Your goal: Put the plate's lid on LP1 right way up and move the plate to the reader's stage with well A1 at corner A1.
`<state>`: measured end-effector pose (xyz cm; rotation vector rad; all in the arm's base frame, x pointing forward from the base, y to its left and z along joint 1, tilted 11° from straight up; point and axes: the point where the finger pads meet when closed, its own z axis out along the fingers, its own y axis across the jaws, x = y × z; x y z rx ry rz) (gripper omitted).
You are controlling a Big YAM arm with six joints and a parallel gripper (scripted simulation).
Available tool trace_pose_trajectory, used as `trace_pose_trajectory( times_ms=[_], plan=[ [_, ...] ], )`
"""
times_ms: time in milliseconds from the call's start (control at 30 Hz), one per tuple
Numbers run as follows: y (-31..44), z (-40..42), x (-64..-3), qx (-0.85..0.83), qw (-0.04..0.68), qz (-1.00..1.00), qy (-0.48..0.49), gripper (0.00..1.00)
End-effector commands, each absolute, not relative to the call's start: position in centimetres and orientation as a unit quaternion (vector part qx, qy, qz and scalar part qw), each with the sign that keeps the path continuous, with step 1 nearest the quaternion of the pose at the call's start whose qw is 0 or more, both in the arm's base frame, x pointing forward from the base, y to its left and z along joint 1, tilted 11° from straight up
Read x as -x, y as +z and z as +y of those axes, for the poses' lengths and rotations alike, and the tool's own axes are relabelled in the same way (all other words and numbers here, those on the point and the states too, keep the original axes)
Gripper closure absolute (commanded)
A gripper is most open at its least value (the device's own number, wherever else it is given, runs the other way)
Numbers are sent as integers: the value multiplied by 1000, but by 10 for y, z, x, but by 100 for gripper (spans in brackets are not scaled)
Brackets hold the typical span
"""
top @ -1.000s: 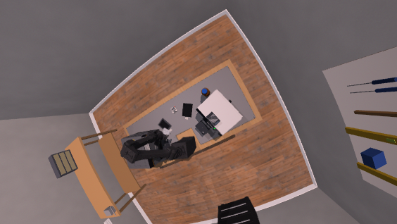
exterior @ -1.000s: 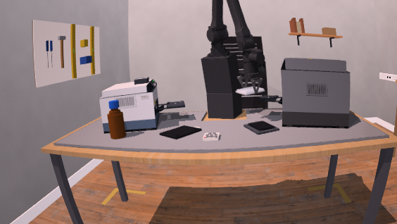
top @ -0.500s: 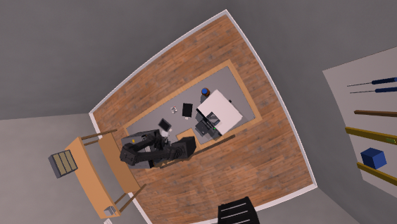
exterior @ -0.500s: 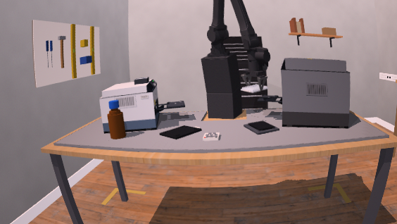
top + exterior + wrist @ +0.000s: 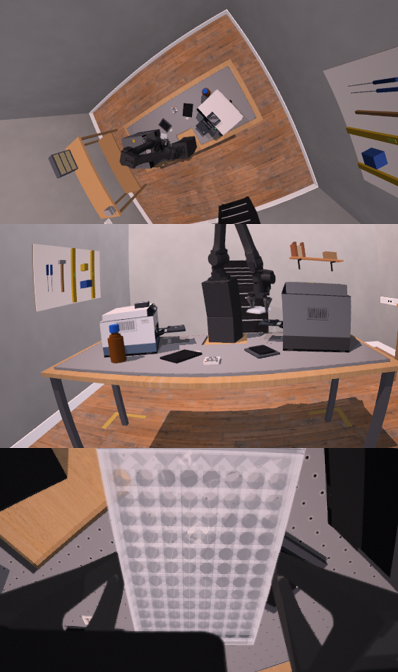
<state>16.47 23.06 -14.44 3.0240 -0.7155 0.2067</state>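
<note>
My gripper (image 5: 259, 308) (image 5: 197, 560) is shut on the clear-white well plate (image 5: 255, 310) (image 5: 195, 553), its fingers along the long sides. The plate is level, above and beside the reader's stage (image 5: 271, 322), which is partly hidden behind it in the wrist view. The grey reader (image 5: 317, 320) stands on the right in the exterior view. The white dispenser (image 5: 226, 110) (image 5: 128, 333) stands on the left; its stage (image 5: 176, 328) bears no plate. Two dark bench nests (image 5: 188, 110) (image 5: 262, 351) lie between the machines; their names are unreadable. I cannot make out the lid.
The brown bottle (image 5: 205, 91) (image 5: 116, 347) with a blue cap stands upright beside the dispenser. A small white item (image 5: 173, 108) (image 5: 212, 360) lies near the front edge between the nests. The black arm pedestal (image 5: 221, 308) rises at the back of the bench.
</note>
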Motion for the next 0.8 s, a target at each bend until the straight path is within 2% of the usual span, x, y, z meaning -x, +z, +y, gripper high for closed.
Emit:
trace_pose_trajectory(
  times_ms=[0,767],
  plan=[
    [-142,236,-150,-979,19,-190,67,14],
    [-133,272,-109,-992,4,-98,85,14]
  ],
)
